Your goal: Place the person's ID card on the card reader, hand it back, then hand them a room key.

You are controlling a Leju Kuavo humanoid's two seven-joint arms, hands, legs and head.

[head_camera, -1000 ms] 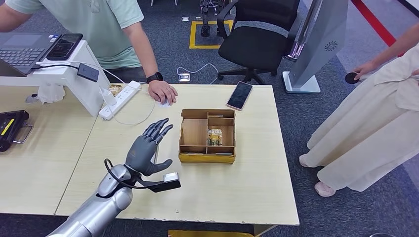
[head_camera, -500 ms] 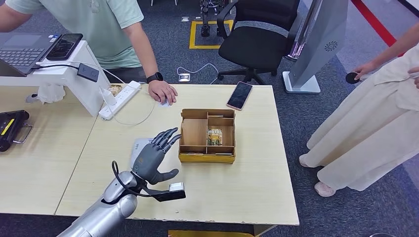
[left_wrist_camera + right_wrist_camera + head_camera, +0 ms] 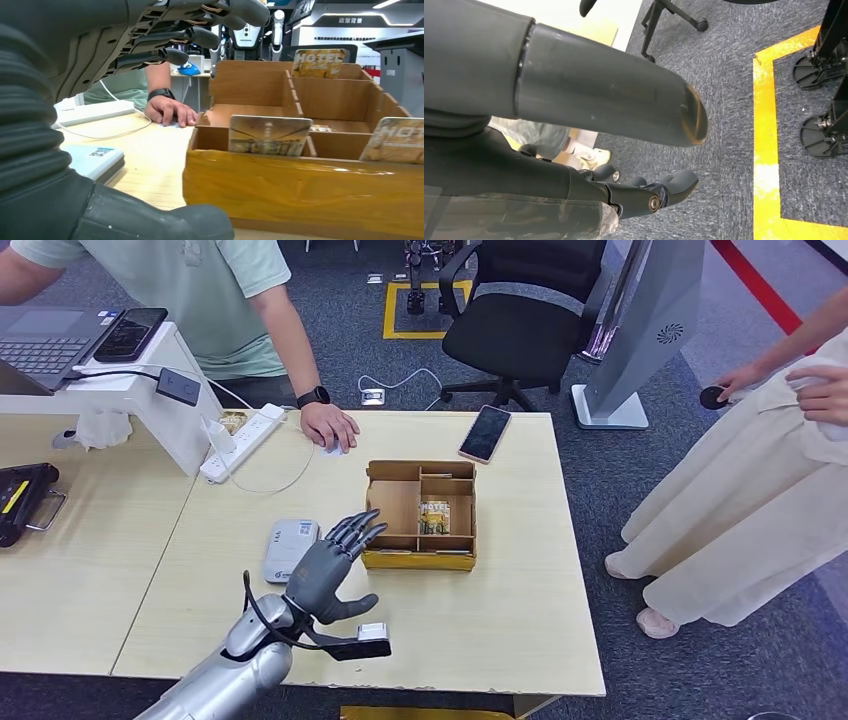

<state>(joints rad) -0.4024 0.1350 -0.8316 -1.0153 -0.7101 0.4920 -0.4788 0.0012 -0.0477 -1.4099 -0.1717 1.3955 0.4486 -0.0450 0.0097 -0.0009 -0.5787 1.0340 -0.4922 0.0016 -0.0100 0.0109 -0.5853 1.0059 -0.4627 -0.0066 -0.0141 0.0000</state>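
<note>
Left hand has moved right off the card reader, now uncovered on the counter; fingers spread, holding nothing, beside the key box. No ID card visible. Right hand hangs empty, fingers loosely curled. Likely heading for room keys.

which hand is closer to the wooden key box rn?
Left. The left hand hovers open just beside the wooden key box, fingers near its corner. The right hand hangs off the table, over the carpet.
</note>
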